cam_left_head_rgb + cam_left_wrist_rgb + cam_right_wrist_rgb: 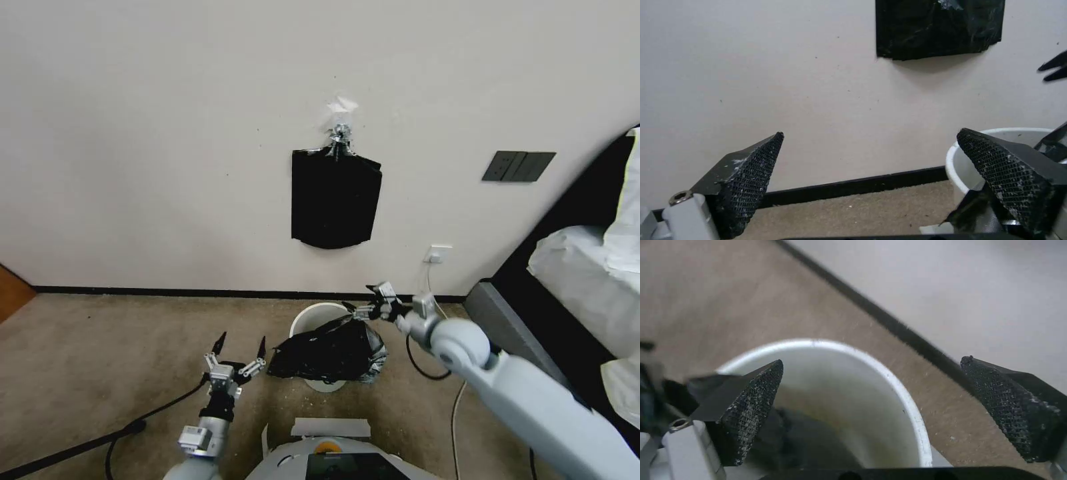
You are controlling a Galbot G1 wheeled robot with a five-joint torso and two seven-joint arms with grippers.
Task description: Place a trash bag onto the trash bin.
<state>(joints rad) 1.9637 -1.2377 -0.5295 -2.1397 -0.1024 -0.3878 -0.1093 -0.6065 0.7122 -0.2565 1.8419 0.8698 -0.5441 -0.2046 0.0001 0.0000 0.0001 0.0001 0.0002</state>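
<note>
Roughly halfway by my read: left of the trash bin (319, 319) the left gripper (241, 345) hangs over the carpet with fingers spread and empty, the trash bag (331, 351) is slumped over the bin's near side with most of the white rim uncovered, and the right gripper (371, 301) sits at the bin's rim on the right, jaws apart, gripping nothing. Left to do, I'd say, is spreading the bag's mouth around the whole rim. Right wrist view looks down into the bin (902, 396), its interior largely bare, while the head view adds the spare bag bundle (335, 198) on the wall above the bin.
</note>
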